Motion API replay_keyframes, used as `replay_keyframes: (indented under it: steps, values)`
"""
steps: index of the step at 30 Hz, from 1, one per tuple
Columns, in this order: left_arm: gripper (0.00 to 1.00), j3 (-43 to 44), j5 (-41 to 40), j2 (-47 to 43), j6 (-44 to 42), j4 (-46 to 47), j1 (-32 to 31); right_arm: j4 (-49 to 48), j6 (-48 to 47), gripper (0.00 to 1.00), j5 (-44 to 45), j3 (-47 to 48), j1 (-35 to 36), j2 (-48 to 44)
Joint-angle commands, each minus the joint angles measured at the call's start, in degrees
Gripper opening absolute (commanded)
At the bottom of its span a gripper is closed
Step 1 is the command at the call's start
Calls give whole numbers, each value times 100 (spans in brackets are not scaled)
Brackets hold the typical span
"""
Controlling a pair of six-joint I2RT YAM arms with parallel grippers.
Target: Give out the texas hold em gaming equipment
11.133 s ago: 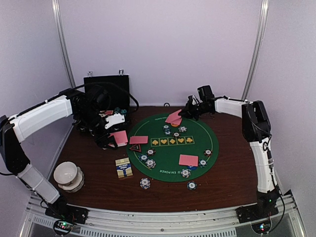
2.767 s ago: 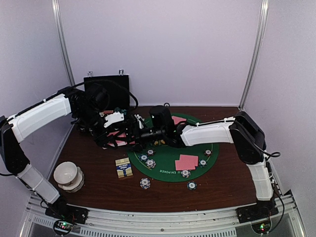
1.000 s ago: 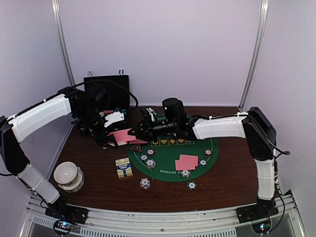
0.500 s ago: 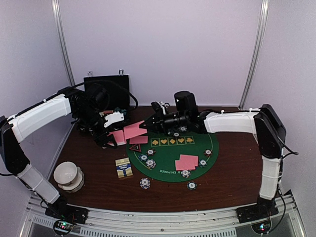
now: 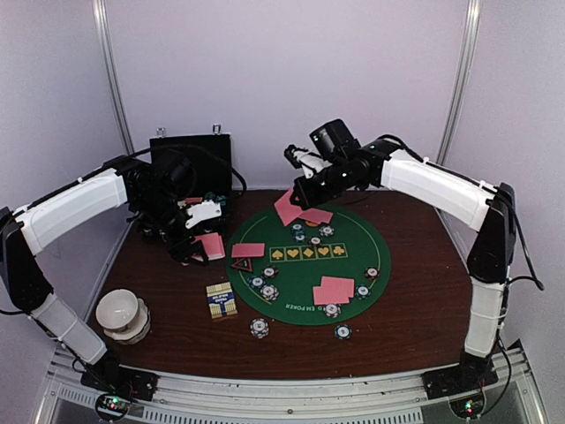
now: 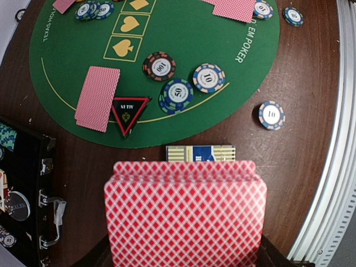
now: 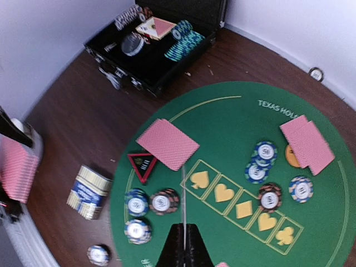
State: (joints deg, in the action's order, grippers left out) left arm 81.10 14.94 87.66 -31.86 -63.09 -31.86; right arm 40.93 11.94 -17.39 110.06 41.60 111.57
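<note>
Pink-backed card (image 5: 286,210) hangs from my right gripper (image 5: 300,190), which is closed flat on one edge of it. In the right wrist view I get only a thin line between the shut fingers (image 7: 173,253), so the card sits edge-on to that camera.

Half a second back this gripper was low, left of centre, right beside the deck. Now it has lifted and swung to the upper middle of the top view, above the far part of the green mat (image 5: 353,265). I read that as one card drawn cleanly and on its way to a seat. Two cards (image 5: 318,215) lying with the orange disc (image 7: 289,157) are just right of it, so that far seat looks the likely target, though I can't be sure.

The held card is tilted, back showing. Its long axis seems to run from the fingers toward the lower left of the frame, a corner pointing at the mat.

My left gripper (image 5: 199,250) is clamped on the deck (image 6: 183,217) and hasn't shifted, centre left over the tabletop (image 5: 397,327). The deck's short side lies across the left wrist frame, with the card box (image 6: 200,153) just beyond it. Further out, cards (image 5: 248,250) lie beside the red triangle marker (image 5: 241,263), and another pair (image 5: 335,289) lies lower right.
</note>
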Motion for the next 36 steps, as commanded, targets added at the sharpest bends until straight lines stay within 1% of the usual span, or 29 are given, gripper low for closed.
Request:
replay_keyframes:
  steps: [1,3,7,11,18,23,26,30,31,33,34,36]
  values:
    - [0,-49,-9,-102,-15,76,52,273,-2611,0,2857,-61,714,475]
    - [0,-50,2,-111,-20,78,57,-257,-3199,0,3403,-344,867,546]
    - [0,-42,59,-152,-20,64,66,-1286,-4010,0,4017,-876,1019,717]
    - [0,-25,69,-148,-22,45,68,-2025,-4620,0,4202,-1238,1064,921]
    - [0,15,77,-138,-13,25,66,-3085,-5537,0,4340,-1557,1142,1387]
    - [0,37,68,-153,-22,-15,66,-3445,-5908,0,4306,-1490,1166,1746]
    - [0,37,41,-163,-28,-30,66,-3414,-5940,0,4245,-1378,1168,1907]
    - [0,12,-4,-193,-35,-42,66,-3117,-5815,1,4197,-1340,1198,1930]
    - [0,3,-4,-196,-39,-37,66,-3042,-5717,8,4143,-1375,1208,1888]
    - [0,-3,-8,-197,-48,-43,66,-2979,-5598,30,3986,-1587,1230,1732]
    - [0,2,-9,-204,-43,-43,67,-3017,-5543,36,3932,-1710,1243,1649]
    - [0,17,15,-187,-36,-38,66,-3082,-5398,44,3861,-1915,1254,1470]
